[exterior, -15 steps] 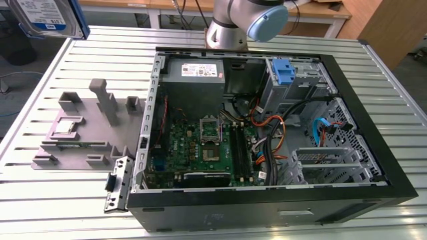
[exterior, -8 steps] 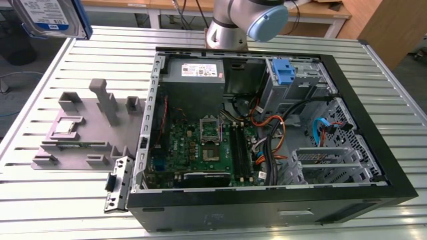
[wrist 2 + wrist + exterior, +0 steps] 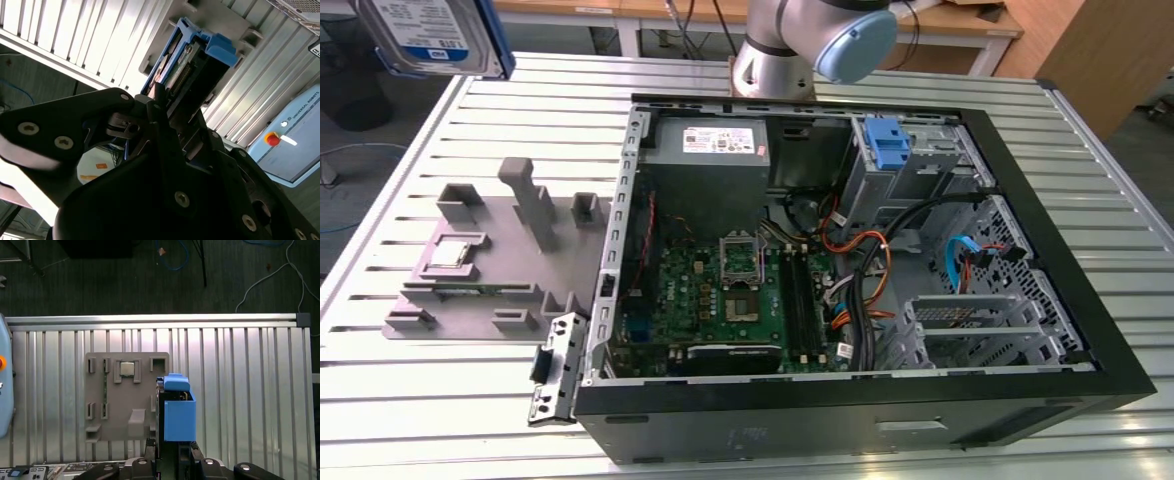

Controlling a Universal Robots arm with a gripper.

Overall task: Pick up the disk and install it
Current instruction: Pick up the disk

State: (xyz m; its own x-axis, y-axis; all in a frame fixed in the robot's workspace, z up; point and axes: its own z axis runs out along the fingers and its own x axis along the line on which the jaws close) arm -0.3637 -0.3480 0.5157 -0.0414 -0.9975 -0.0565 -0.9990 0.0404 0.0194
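Disk (image 3: 424,32) is gripped edge-on between closed gripper (image 3: 172,107) jaws, lifted clear of slatted table (image 3: 400,400), at the exterior view's left. In the first wrist view it is seen above grey fixture (image 3: 120,405) edge. Open PC case (image 3: 854,250) is well apart.
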